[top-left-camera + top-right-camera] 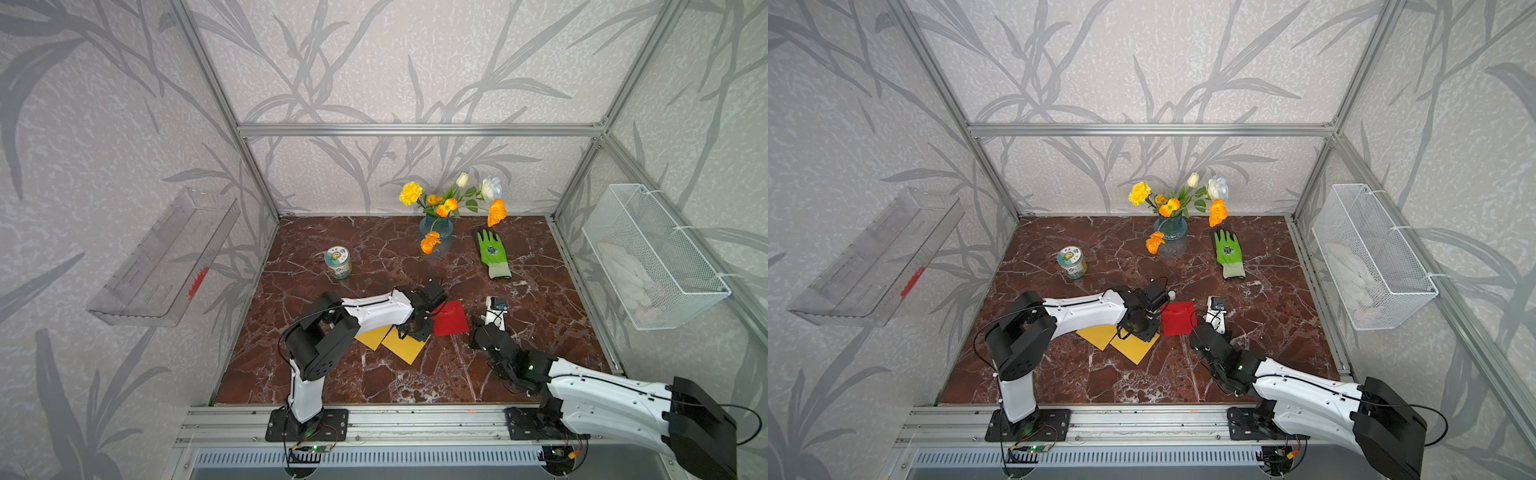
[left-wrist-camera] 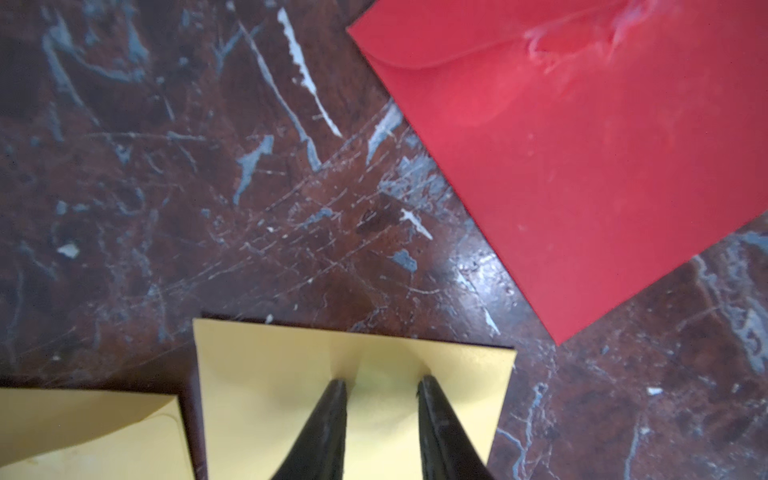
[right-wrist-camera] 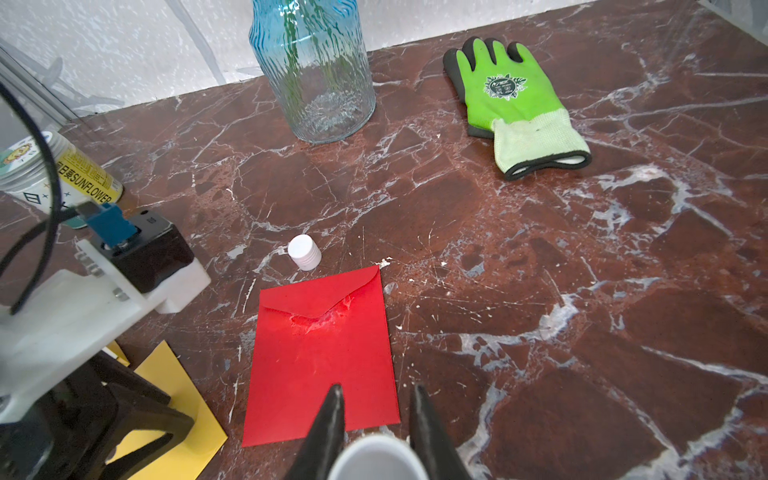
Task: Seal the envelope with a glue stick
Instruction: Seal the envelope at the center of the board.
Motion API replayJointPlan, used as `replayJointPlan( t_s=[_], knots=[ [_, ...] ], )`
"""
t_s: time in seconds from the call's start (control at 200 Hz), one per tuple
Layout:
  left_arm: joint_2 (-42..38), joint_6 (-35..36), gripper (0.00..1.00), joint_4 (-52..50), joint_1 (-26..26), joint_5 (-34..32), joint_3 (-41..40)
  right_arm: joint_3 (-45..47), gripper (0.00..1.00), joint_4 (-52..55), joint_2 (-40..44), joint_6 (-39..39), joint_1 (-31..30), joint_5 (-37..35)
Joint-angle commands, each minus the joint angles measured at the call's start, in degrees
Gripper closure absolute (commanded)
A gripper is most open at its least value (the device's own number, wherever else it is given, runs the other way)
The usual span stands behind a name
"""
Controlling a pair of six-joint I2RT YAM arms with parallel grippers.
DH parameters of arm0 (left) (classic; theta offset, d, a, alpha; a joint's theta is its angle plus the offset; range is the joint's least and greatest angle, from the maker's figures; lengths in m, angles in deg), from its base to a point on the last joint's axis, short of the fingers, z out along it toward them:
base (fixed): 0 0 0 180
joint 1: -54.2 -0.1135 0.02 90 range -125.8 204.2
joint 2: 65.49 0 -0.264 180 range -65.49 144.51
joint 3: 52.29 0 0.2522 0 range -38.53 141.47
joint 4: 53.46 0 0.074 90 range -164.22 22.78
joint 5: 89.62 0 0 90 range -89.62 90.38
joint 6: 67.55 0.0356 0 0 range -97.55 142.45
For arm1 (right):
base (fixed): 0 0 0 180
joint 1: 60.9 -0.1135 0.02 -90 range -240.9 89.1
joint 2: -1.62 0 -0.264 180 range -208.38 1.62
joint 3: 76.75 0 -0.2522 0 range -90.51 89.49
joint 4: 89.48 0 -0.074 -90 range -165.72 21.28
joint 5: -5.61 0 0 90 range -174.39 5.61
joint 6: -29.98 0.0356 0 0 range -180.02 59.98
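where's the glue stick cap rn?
Right wrist view: the white cap stands on the table just beyond the flap end of the red envelope, between it and the blue vase.

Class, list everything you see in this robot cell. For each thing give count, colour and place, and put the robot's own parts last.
red envelope: 1, red, mid-table, flap folded down
yellow envelopes: 2, yellow, left of the red envelope
cap: 1, white, on the table just beyond the red envelope
glue stick: 1, white, in the right gripper
jar: 1, clear with yellow label, back left
vase: 1, blue glass, back centre
flowers: several, yellow, orange, white, in the vase
glove: 1, green, right of the vase
tray: 1, clear, left wall
basket: 1, white wire, right wall
table: 1, brown marble
left gripper: 1, black, open, tips on a yellow envelope
right gripper: 1, black, shut on the glue stick
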Motion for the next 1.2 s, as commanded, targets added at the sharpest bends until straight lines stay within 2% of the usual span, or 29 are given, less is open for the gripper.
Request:
replayJointPlan(
  t_s=[0.0,0.195,0.39,0.815,1.075,1.195],
  knots=[
    [8.12,-1.62,0.68,-3.61,-0.14,7.13,-7.71,0.99,1.0,1.86,2.39,-0.19,0.48,-1.77],
    [5.29,-1.19,0.66,-4.42,-2.21,8.04,-7.25,1.43,1.0,3.02,4.8,-0.32,0.67,-1.65],
    [2.33,0.75,0.66,-9.06,-3.28,3.76,-1.7,0.79,1.0,3.01,5.05,-1.01,0.63,-0.97],
    [-5.0,-0.76,0.67,-8.6,-5.79,6.22,2.09,-0.45,1.0,1.91,3.13,-1.2,0.63,0.62],
    [-2.59,-2.17,0.68,-4.82,-5.94,11.62,1.5,-1.55,1.0,1.35,0.75,-1.24,0.68,1.54],
    [-1.74,-2.93,0.69,-3.61,-5.68,11.94,0.37,-1.72,1.0,1.77,0.82,-1.44,0.63,1.55]
  ],
)
